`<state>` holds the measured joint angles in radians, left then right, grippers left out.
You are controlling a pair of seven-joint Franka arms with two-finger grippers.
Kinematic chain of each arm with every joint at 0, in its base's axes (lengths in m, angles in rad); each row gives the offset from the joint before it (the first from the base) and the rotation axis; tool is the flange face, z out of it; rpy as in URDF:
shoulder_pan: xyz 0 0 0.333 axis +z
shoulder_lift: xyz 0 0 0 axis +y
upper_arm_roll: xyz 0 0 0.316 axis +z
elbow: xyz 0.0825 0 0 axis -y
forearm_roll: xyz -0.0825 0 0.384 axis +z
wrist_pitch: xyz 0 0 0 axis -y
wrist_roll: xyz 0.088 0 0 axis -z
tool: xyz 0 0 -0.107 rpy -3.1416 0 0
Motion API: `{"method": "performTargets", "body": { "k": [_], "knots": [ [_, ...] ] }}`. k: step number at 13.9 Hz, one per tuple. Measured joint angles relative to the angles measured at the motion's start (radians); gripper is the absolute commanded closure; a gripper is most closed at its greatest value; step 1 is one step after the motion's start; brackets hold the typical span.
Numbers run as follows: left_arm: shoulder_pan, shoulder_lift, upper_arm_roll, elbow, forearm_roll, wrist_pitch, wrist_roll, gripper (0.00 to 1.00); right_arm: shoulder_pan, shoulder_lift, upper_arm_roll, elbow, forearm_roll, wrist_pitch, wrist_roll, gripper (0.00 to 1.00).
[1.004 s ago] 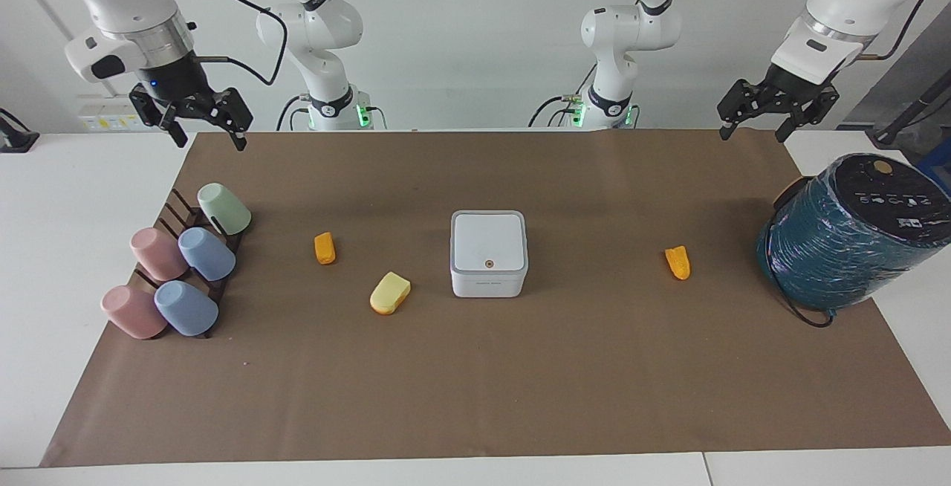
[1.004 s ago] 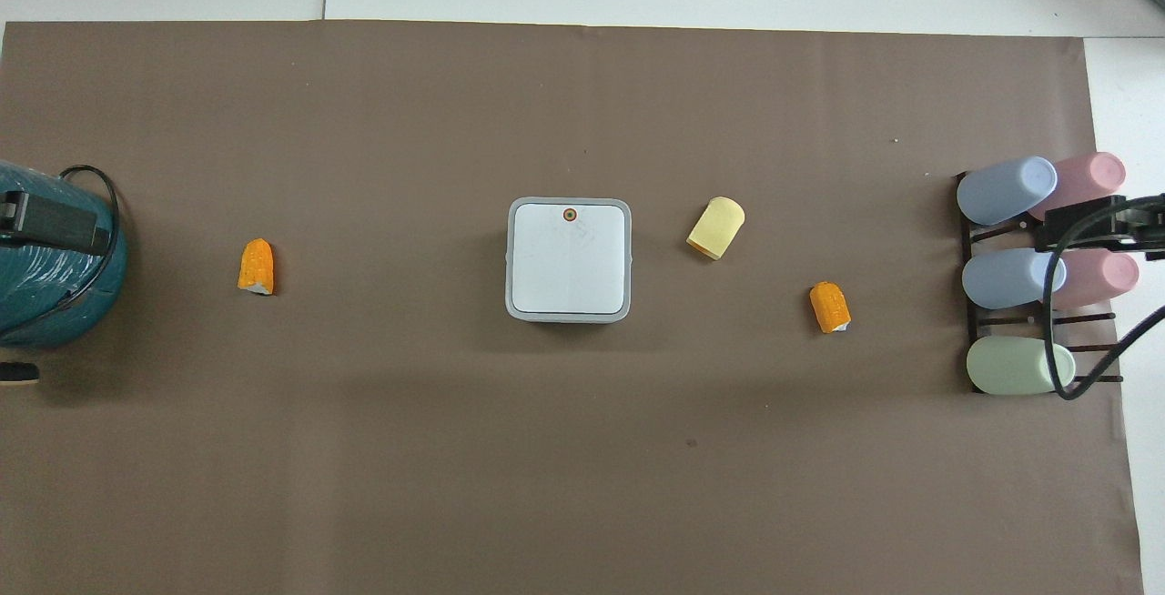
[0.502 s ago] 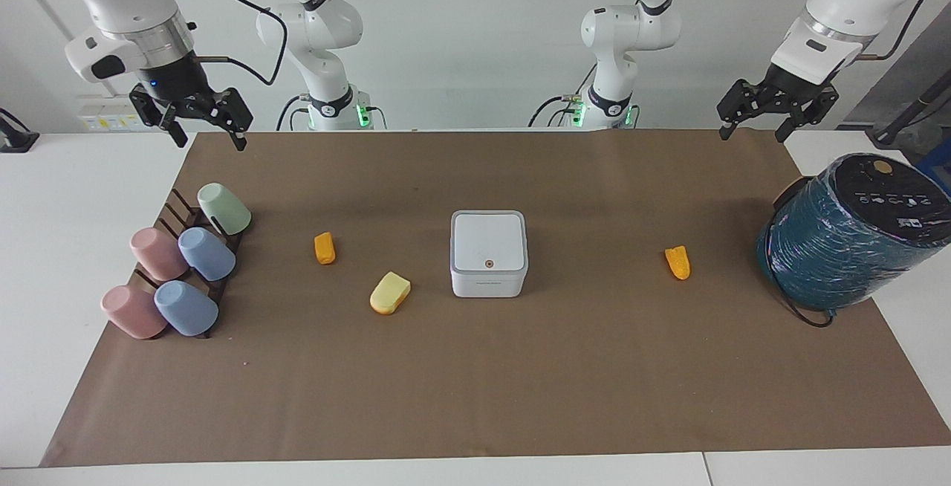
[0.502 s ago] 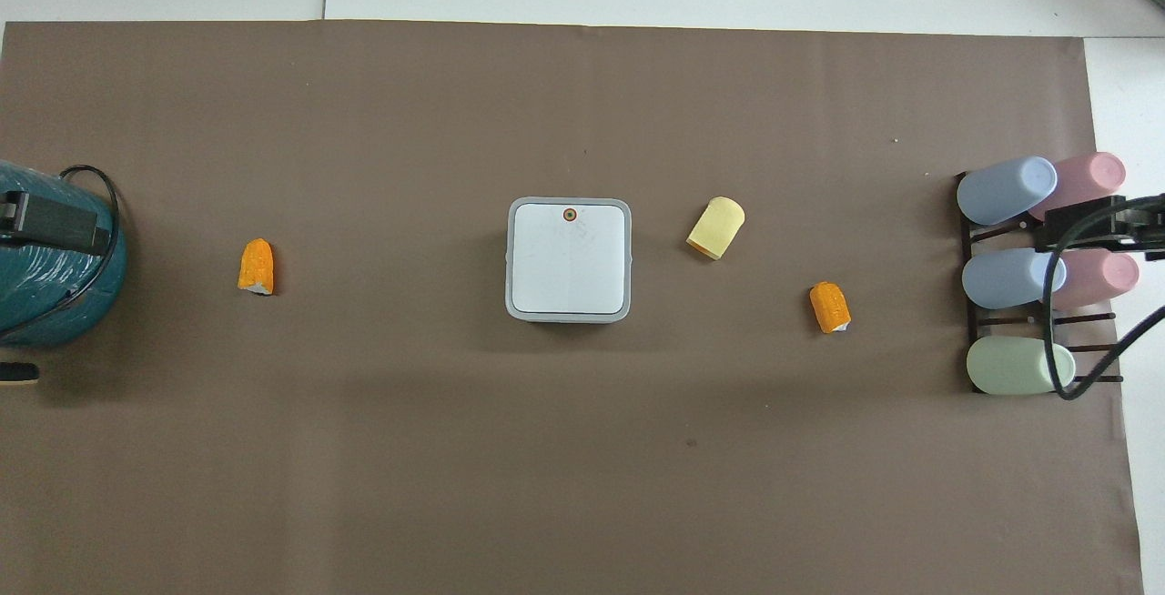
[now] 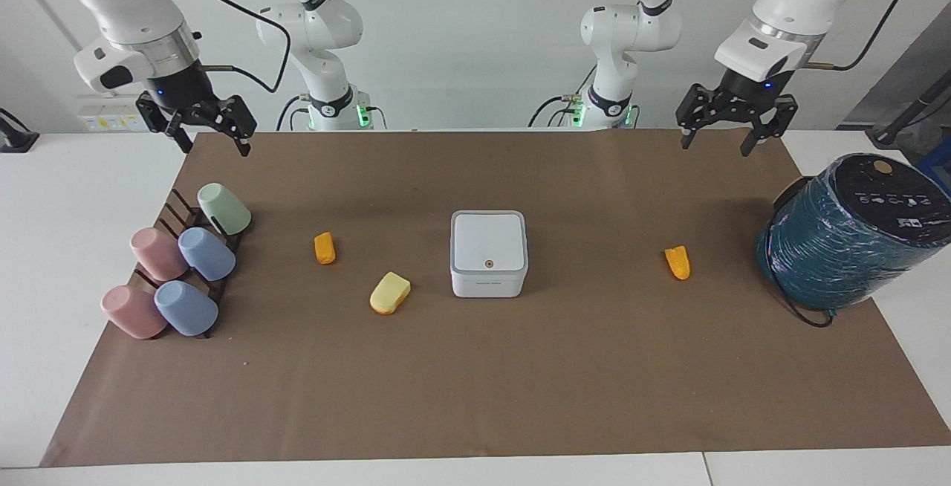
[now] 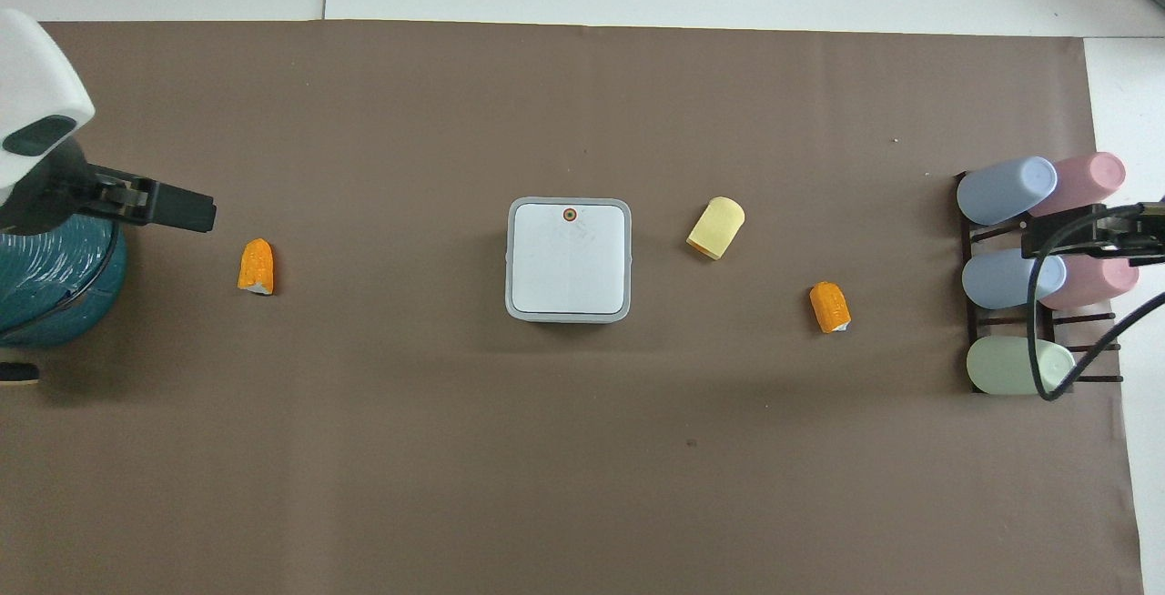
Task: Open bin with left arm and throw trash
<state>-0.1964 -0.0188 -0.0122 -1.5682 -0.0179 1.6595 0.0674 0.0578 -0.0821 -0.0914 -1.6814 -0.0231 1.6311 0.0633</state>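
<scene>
Since a second ago my left gripper (image 5: 717, 140) is swinging inward from over the teal cylinder's end toward the table's middle, and it is now showing in the overhead view; the right gripper (image 5: 212, 140) is barely shifting.

The bin (image 5: 489, 252) is sitting mid-table on the brown paper (image 5: 475, 389), its grey-edged lid (image 6: 569, 258) shut flat, the orange dot (image 6: 570, 214) at the edge farther from the robots. Nothing is done yet, as I judge it: the lid needs lifting, then three pieces need dropping in.

The pale yellow lump (image 5: 390, 293) is lying just beside the bin toward the right arm's end, an orange lump (image 5: 325, 247) a little past it, and the second orange lump (image 5: 677, 261) well apart toward the left arm's end. The orange ones look ridged, the yellow one smooth and soft.

Both grippers are hanging with fingers spread wide, holding nothing; the left is over the paper's end by the teal cylinder, the right is waiting over the corner near the cup rack (image 5: 178, 270). The wrapped teal cylinder (image 5: 847, 237) is leaning at the left arm's end.
</scene>
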Motion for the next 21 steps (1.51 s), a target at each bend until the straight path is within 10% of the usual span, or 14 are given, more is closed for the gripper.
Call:
{"method": "performTargets", "body": {
  "k": [2,9,13,21],
  "knots": [
    [-0.067,-0.004,-0.003,-0.054,0.000,0.074,-0.040,0.00,0.000,-0.002,0.000,-0.007,0.000,0.011,0.000,0.00],
    [-0.259,0.059,-0.007,-0.201,0.000,0.373,-0.245,0.74,0.000,-0.004,0.000,-0.018,0.000,0.022,0.000,0.00],
    [-0.327,0.152,-0.007,-0.207,0.000,0.535,-0.367,1.00,0.000,-0.005,0.000,-0.020,0.000,0.025,0.000,0.00],
    [-0.392,0.268,-0.009,-0.210,-0.002,0.787,-0.430,1.00,0.090,0.017,0.007,-0.174,0.037,0.325,0.043,0.00]
  ]
}}
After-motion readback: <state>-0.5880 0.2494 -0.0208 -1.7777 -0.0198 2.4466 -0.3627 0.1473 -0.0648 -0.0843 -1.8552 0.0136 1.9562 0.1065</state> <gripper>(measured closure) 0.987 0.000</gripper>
